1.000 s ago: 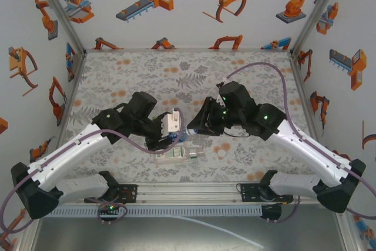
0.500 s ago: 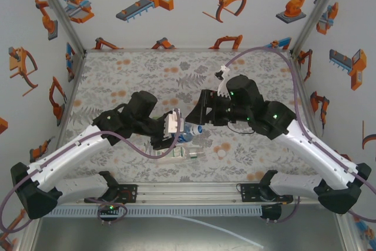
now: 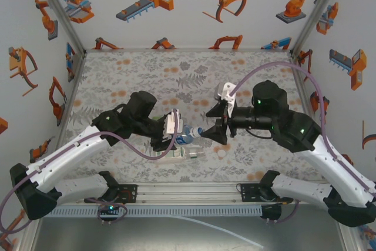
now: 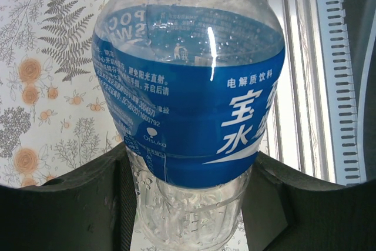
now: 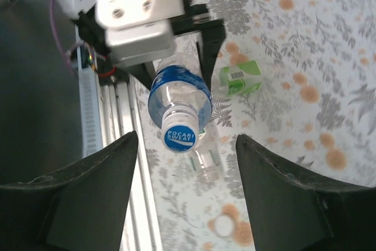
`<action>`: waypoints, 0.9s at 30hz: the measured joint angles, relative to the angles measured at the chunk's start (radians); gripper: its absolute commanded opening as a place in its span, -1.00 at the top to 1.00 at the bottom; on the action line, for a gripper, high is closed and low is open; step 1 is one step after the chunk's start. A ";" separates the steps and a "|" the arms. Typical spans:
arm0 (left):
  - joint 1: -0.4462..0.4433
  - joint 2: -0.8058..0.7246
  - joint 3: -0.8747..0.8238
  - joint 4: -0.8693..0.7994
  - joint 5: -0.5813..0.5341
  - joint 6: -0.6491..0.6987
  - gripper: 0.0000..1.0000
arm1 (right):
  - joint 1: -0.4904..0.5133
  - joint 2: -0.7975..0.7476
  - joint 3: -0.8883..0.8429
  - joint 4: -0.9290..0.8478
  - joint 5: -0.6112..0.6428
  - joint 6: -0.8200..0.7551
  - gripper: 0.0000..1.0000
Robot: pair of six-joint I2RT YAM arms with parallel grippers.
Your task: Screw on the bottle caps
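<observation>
My left gripper [image 3: 177, 138] is shut on the squat blue-labelled bottle [image 4: 188, 86], gripping its clear lower body and holding it tilted above the table with the neck toward the right arm. A white cap with a blue top [image 5: 179, 135] sits on its neck [image 3: 198, 130]. My right gripper [image 5: 186, 140] stands open facing that cap, both fingers well apart from it and touching nothing. Near the front edge a loose white cap [image 3: 221, 153] lies on the patterned table.
A green-labelled bottle [image 5: 241, 77] and a longer clear bottle [image 5: 205, 152] lie on the table under the held bottle, close to the front rail [image 3: 188, 191]. Printed walls close in the left, right and back sides.
The right gripper has let go of the bottle's neck, opened and risen while its arm swung outward. The left gripper has kept holding the bottle in place.
</observation>
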 measured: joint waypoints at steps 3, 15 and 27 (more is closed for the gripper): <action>0.000 -0.003 0.000 0.000 0.003 0.000 1.00 | 0.001 0.000 -0.024 -0.005 -0.075 -0.136 -0.07; 0.000 -0.005 0.000 0.000 0.004 -0.001 1.00 | 0.005 0.008 -0.092 0.019 -0.137 -0.299 0.06; 0.000 -0.005 0.000 -0.001 0.005 0.000 1.00 | 0.008 0.036 -0.093 0.039 -0.140 -0.306 0.25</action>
